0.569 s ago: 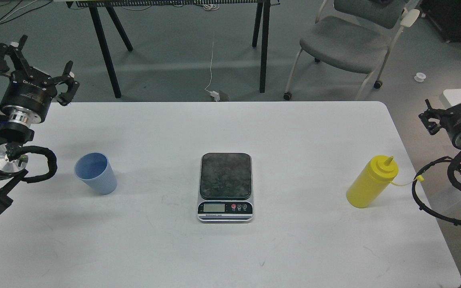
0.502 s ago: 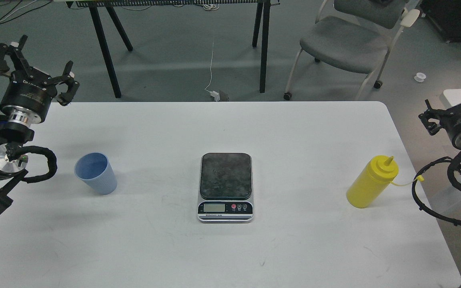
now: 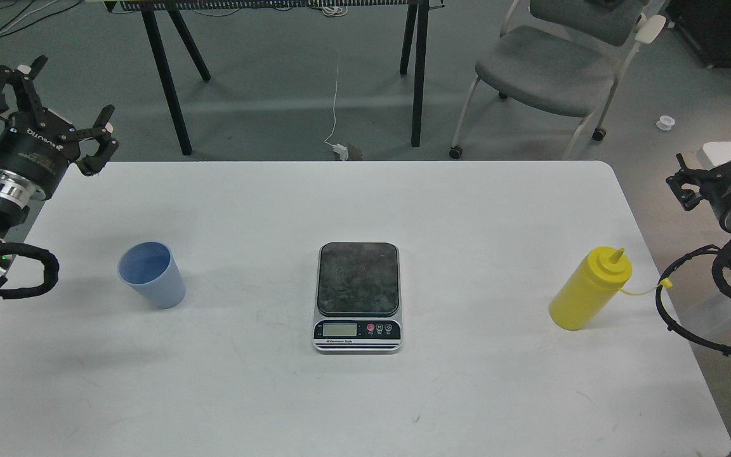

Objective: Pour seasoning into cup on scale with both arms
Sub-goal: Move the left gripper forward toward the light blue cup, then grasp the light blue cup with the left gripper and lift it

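A big white table stands on a grey floor. A grey chair and the black legs of another table are behind it.

The scale sits in the middle of the white table. Its dark plate has nothing on it. Its little screen and buttons face the near edge.

The blue cup stands upright to the left of the scale, well apart from it. It looks empty inside.

The yellow seasoning bottle stands to the right of the scale, also well apart. Its pointy tip is up. A thin yellow strap sticks out from its cap, away from the scale.

The left claw is far to the left of the scale, up past the far left corner of the table. Its fingers are spread wide and hold nothing. The cup is nearer the scale than this claw is, and the two do not touch.

The right claw is far to the right of the scale, off the table's right edge. It holds nothing. It is partly cut off, but its fingers are spread wide. The bottle stands between this claw and the scale, near the claw but apart from it.
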Tool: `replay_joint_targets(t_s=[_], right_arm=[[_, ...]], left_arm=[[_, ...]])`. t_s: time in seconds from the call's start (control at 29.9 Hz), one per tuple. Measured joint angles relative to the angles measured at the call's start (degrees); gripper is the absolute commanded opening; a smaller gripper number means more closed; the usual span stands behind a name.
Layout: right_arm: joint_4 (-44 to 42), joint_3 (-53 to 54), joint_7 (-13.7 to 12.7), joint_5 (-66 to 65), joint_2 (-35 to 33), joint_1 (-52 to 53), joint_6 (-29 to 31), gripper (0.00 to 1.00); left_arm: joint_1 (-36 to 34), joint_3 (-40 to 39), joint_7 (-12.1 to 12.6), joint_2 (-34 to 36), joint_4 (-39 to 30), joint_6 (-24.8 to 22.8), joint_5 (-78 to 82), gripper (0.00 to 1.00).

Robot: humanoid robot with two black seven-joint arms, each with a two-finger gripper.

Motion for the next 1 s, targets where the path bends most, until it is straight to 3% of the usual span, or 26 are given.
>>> replay_joint_targets(t_s=[0.17,0.27,0.54,0.77,1.0], right_arm=[[0.48,0.13,0.14,0.01,-0.21,-0.74,0.0,1.0],[0.63,0.25,0.28,0.06,-0.22,-1.11,0.0,1.0],[0.64,0.52,0.45,0.09,-0.6,-1.62,0.0,1.0],[0.56,0.85,0.55,0.17,-2.44,-2.4,0.0,1.0],[0.54,0.97,0.55,0.17,-2.84,-2.52,0.0,1.0]], left_arm=[[0.67,0.18,0.0,5.65,-5.88,0.05,20.44,1.0],[1.6,0.2,0.0,8.07,-9.97,2.76,33.7,0.99],[4.27,1.55,-0.88,10.72,-17.75,20.66,64.13,0.93],[4.8,8.03,0.78,10.37,-14.77,31.66,91.39,0.91],[4.65,16.13,1.27,7.98,-5.4,38.14,100.63,0.79]])
